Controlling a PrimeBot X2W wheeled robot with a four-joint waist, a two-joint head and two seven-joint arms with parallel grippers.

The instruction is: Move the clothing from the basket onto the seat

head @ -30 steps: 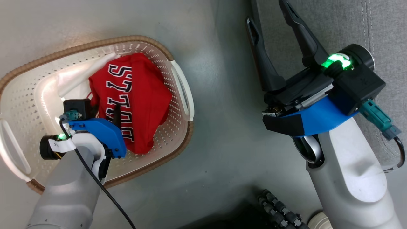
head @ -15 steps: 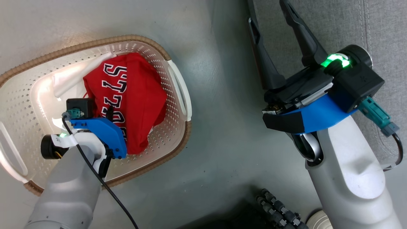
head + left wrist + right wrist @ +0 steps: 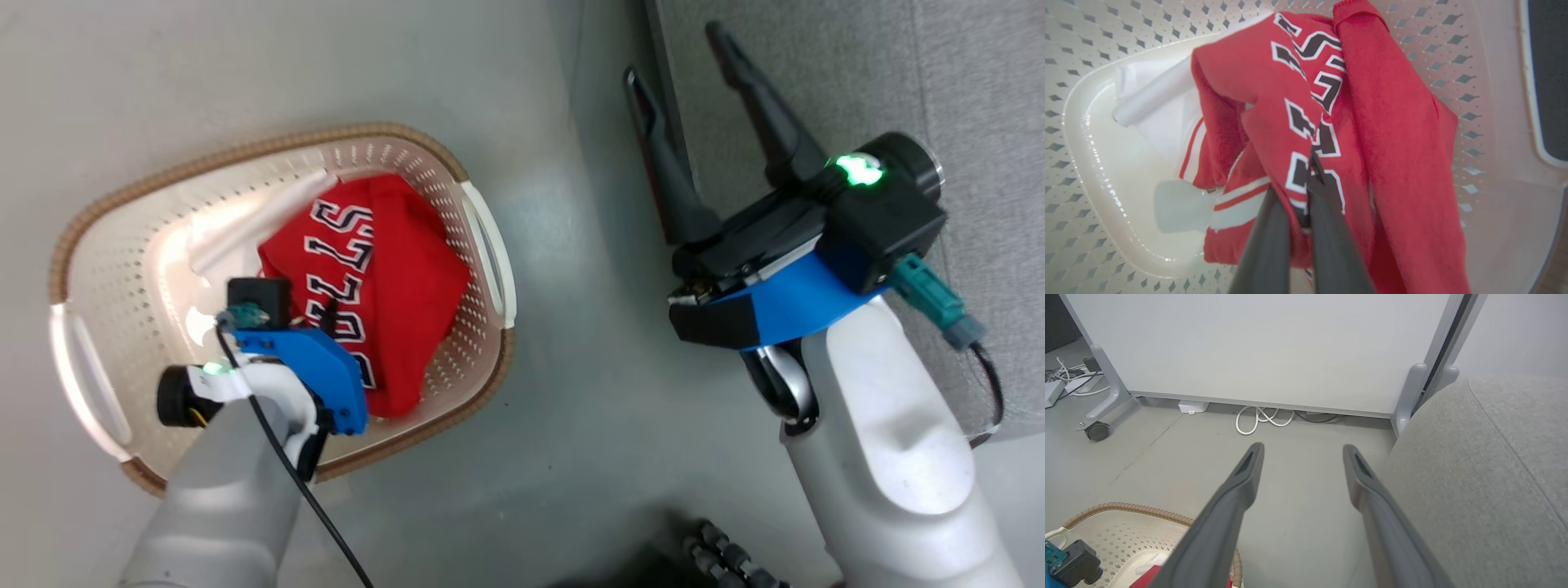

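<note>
Red jersey [image 3: 400, 278] fabric with black-and-white lettering lies heaped in a cream perforated basket [image 3: 269, 147] with a brown woven-look rim, which stands on a grey floor [image 3: 571, 367].

The left hand [image 3: 1312, 163] reaches down into the basket. A second ago its fingers stood apart over the heap; now they are clenched together on a fold of the jersey, right at the lettering. In the left wrist view the cloth gathers up around the two dark fingers. Some white cloth [image 3: 1155, 98] lies beside and under the red; it may be part of the same garment. Whether a second garment lies beneath cannot be told.

The head view has also shifted a little, which is the camera moving, not the basket.

The right hand [image 3: 676, 51] hangs above the floor between the basket and the grey upholstered seat [image 3: 857, 73], fingers spread wide and holding nothing, as it was a second ago.

The grasp looks made, but the pick-up is not yet done. The jersey is still inside the basket; lifting it clear of the rim and carrying it across to the seat remains.
</note>
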